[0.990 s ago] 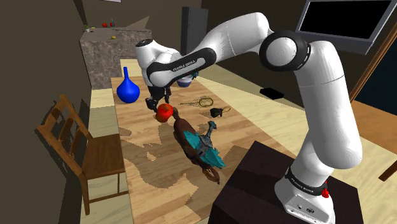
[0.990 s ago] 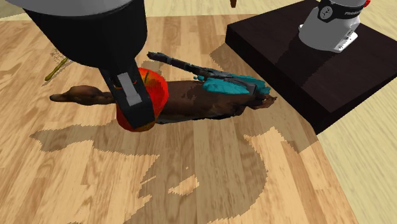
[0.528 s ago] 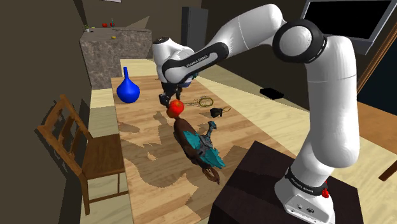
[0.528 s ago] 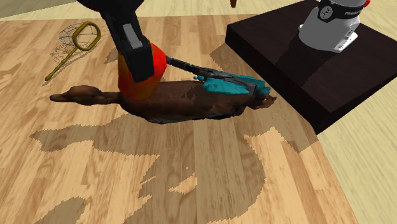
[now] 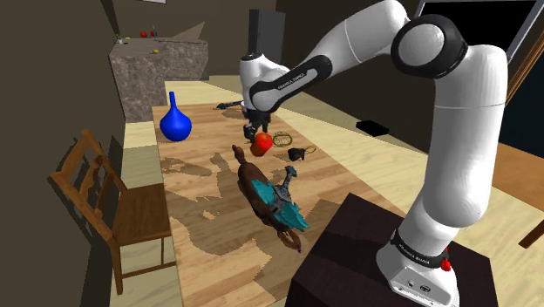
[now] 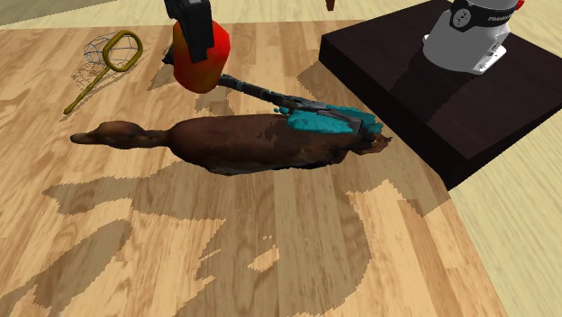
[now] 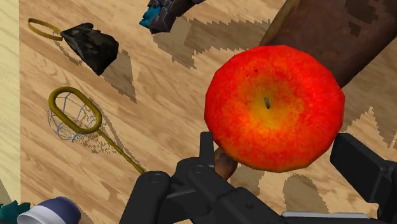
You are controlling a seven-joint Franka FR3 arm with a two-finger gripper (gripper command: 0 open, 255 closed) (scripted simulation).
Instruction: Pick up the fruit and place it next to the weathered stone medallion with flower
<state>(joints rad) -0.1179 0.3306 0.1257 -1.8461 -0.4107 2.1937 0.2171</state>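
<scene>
**Apple held above the table, with the drop spot close by**
The claw is clamped on the red apple and holds it above the wooden table, off to the side of the thin end of the long brown-and-teal figure. The small dark lump with a gold ring, probably the medallion, lies near. A clean finish means lowering the apple onto bare wood just beside it, clear of the wire scoop and the figure.
</scene>
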